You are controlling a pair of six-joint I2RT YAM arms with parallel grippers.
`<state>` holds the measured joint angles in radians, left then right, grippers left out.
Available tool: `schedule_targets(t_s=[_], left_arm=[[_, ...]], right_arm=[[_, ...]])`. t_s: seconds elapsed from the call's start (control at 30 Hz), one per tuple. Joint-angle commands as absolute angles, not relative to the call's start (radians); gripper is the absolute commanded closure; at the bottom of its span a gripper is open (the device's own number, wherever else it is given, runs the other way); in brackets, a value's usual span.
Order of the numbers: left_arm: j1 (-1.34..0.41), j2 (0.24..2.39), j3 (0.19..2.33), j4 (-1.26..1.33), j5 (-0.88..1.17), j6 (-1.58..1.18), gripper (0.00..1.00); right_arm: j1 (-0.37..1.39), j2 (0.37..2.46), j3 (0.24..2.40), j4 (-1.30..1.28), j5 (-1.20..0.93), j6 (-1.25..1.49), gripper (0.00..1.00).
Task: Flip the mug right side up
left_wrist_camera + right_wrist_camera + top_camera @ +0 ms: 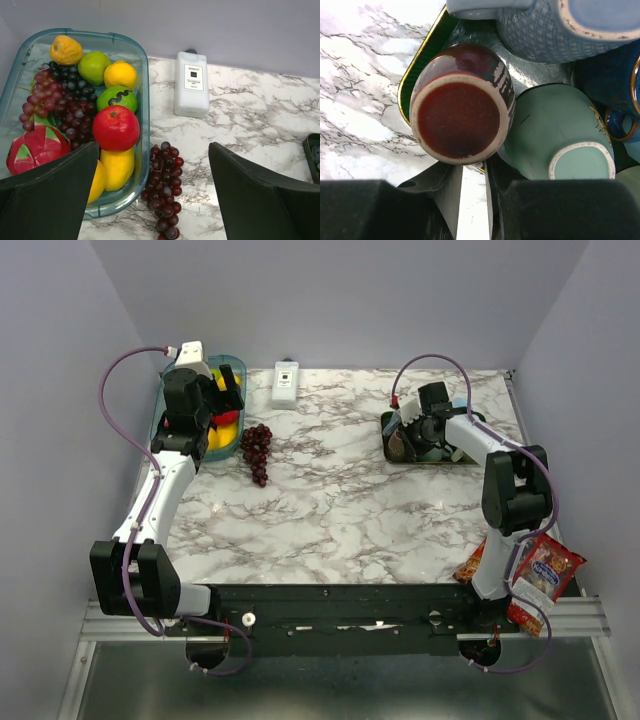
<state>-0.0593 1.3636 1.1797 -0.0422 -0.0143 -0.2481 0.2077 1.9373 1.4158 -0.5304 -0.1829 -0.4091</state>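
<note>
Brown glazed mug [462,117] base-up in tray [426,52], right gripper [472,187] nearly together, grip unclear

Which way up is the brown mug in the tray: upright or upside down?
Upside down: the brown mug turns its unglazed base and foot ring towards the right wrist camera, and no opening is visible.

The brown mug [462,107] lies bottom-up and tilted, its flat reddish base with a cream ring turned toward the right wrist camera. Its glossy dark-brown wall carries pale streaks. It rests at the left end of the dark, gold-rimmed tray [422,62] on the table's far right side, touching a pale green mug [550,125] beside it.
</note>
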Motion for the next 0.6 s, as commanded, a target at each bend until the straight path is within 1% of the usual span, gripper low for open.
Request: schedule_targets(t_s=[0.0,0.07,0.1,0.2,0.37,0.57], left_arm=[[-0.060,1.361,1.180,-0.009,0.000,-0.250,0.01],[-0.060,1.358,1.175,-0.011,0.000,-0.249,0.01],[-0.060,1.356,1.175,-0.009,-0.002,-0.247,0.01],[-0.060,1.353,1.172,-0.009,-0.006,-0.245,0.01],[-0.060,1.350,1.170,-0.011,-0.005,-0.245,0.01],[-0.060,1.335,1.166,-0.012,-0.009,-0.268,0.01]], right_arm=[[0.209,1.967,1.411,-0.506,-0.153,-0.417,0.70],[0.210,1.968,1.413,-0.505,-0.152,-0.416,0.74],[0.210,1.967,1.413,-0.503,-0.149,-0.414,0.83],[0.210,1.965,1.413,-0.500,-0.140,-0.414,0.99],[0.210,1.942,1.394,-0.488,-0.127,-0.420,0.99],[0.218,1.836,1.351,-0.459,-0.121,-0.399,0.99]])
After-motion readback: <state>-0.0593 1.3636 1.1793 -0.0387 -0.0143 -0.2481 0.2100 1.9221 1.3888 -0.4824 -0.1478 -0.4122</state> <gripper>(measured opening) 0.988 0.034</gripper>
